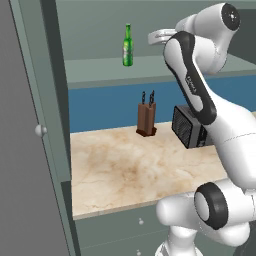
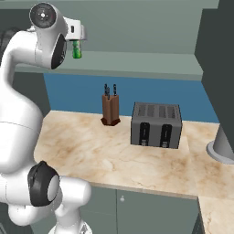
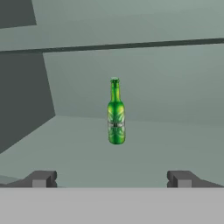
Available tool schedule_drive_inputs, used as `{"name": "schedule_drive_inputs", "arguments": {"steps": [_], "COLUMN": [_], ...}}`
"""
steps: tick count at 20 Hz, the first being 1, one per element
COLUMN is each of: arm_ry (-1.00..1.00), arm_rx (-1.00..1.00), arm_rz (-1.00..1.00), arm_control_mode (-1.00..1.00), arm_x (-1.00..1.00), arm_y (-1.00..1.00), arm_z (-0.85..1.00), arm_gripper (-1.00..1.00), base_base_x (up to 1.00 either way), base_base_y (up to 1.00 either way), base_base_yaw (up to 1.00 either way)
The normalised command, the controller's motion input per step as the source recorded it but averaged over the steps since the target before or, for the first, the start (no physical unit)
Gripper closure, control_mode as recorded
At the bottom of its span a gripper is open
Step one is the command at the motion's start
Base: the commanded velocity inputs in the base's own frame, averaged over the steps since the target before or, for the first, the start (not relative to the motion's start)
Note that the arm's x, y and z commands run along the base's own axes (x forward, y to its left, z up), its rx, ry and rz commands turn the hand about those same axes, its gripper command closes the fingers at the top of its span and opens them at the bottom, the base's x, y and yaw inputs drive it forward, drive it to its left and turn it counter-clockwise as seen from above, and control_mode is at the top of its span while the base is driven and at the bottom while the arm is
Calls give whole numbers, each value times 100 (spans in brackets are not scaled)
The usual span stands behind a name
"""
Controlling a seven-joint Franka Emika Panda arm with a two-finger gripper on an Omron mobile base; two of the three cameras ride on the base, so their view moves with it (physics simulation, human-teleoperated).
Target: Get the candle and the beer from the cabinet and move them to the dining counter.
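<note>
The beer [image 3: 116, 112] is seen standing upright on the floor of the open cabinet [image 1: 100, 70], square ahead of the gripper [image 3: 111, 178] and well apart from it. The two finger tips [image 3: 42, 178] are spread as wide as they go, one to either side of the bottle's line, and nothing is held between them. From the left base view the green bottle [image 1: 128, 46] is found alone on the cabinet's grey-green bottom board, with the white arm [image 1: 192, 85] raised beside it to the right. Below, a brown knife block [image 1: 146, 120] is set on the marble worktop [image 1: 120, 170] against the blue wall, and a dark toaster [image 2: 156, 124] is placed just to its right
</note>
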Motion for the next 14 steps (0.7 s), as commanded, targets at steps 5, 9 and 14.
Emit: {"name": "schedule_drive_inputs", "arguments": {"steps": [5,9,14], "arm_ry": [0,0,0], "arm_rx": [0,0,0], "arm_rz": [0,0,0], "arm_control_mode": [-100,-100,-100], "arm_x": [41,42,31], "arm_y": [0,0,0], "arm_z": [0,0,0], "arm_gripper": [-100,-100,-100], "base_base_x": [0,0,0], "base_base_y": [0,0,0], "base_base_yaw": [0,0,0]}}
